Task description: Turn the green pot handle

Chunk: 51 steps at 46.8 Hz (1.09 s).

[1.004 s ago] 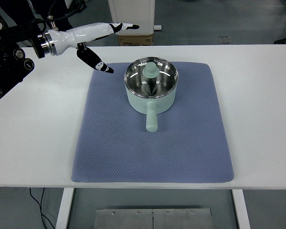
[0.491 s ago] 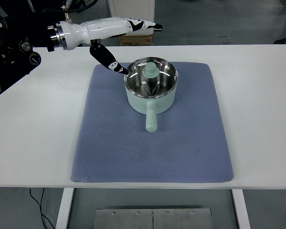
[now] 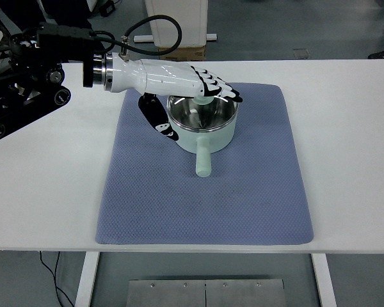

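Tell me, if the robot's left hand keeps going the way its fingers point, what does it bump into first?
Probably nothing soon. The left hand points right, fingers stretched over the green pot. Past the rim lies only the blue mat, though height is hard to judge.

A white rectangular table [image 3: 45,192] carries a blue-grey textured fabric mat [image 3: 243,198], spread across its middle and reaching nearly to the near edge at 6 o'clock. Bare white tabletop shows at 3, 9 and 12 o'clock around the mat.
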Each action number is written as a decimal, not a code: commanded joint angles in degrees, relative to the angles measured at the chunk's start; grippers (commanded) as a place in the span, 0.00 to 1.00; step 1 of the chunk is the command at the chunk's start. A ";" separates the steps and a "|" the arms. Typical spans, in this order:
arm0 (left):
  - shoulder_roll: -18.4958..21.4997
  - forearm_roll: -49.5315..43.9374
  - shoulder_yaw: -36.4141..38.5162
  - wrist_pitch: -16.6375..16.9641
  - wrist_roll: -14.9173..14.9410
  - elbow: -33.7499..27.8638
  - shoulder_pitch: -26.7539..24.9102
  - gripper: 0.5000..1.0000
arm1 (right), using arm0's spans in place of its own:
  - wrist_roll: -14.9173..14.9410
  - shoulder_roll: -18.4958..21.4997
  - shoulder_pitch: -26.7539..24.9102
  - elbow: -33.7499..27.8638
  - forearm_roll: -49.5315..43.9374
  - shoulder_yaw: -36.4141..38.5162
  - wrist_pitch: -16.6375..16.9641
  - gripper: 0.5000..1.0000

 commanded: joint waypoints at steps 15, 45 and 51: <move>-5.56 1.29 3.05 -6.71 0.00 -0.10 -3.05 1.00 | -0.01 0.00 -0.01 0.00 0.00 0.00 0.01 1.00; -9.78 13.68 6.22 -7.16 0.00 0.60 -0.07 1.00 | -0.01 0.00 -0.01 0.00 0.00 0.00 0.01 1.00; -9.78 13.59 6.74 -7.07 0.00 0.69 1.16 1.00 | -0.01 0.00 -0.01 0.00 0.00 0.00 0.01 1.00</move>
